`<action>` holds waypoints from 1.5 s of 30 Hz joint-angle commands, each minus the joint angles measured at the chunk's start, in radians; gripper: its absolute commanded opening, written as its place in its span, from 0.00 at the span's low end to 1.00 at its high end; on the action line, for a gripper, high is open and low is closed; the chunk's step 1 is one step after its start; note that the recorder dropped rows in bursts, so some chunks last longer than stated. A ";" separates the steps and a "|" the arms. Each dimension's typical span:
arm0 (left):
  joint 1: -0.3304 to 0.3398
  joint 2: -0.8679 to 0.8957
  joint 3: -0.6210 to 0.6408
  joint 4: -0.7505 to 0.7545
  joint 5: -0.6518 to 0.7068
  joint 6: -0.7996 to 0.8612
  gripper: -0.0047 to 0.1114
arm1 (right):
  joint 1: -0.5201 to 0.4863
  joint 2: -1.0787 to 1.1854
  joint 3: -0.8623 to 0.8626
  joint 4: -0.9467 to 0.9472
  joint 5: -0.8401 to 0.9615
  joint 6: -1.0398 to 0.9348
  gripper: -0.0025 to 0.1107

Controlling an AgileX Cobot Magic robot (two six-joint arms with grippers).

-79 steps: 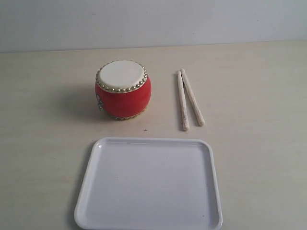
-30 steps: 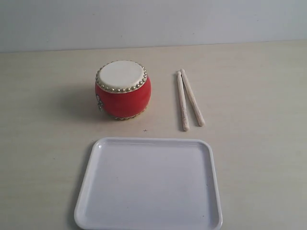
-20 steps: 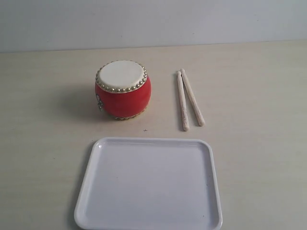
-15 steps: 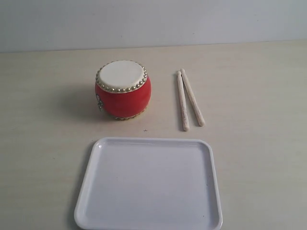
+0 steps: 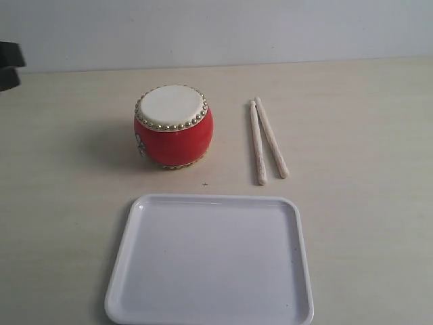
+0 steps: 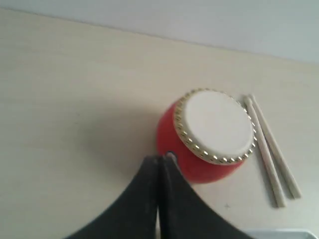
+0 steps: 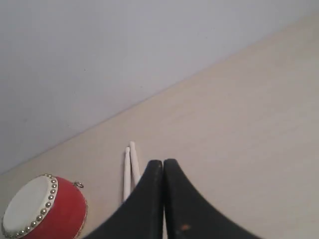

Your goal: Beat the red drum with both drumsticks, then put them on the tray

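The red drum stands upright at mid-table, cream skin up. Two pale drumsticks lie side by side on the table to its right, almost touching at their far ends. The white tray lies empty in front of both. My left gripper is shut and holds nothing, its tips well clear of the drum on the side away from the drumsticks. My right gripper is also shut and holds nothing, above the table beside the drumsticks, with the drum beyond them.
A dark part of the left arm pokes in at the left edge of the exterior view. The pale wooden table runs back to a plain light wall.
A dark part of the left arm has come into the exterior view at its left edge. The drum, drumsticks and tray have not moved.
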 commanded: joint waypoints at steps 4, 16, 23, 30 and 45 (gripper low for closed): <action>-0.244 0.291 -0.342 -0.005 0.185 0.033 0.24 | 0.003 0.203 -0.050 0.055 0.151 -0.123 0.02; -0.396 0.803 -0.849 -0.130 0.468 0.031 0.45 | 0.003 0.225 -0.050 0.055 0.144 -0.150 0.02; -0.403 0.958 -1.030 -0.220 0.593 0.031 0.46 | 0.003 0.225 -0.050 0.055 0.139 -0.152 0.02; -0.411 1.096 -1.242 -0.183 0.747 0.000 0.46 | 0.003 0.225 -0.050 0.055 0.130 -0.152 0.02; -0.411 1.202 -1.375 -0.151 0.755 0.023 0.46 | 0.003 0.225 -0.050 0.055 0.128 -0.152 0.02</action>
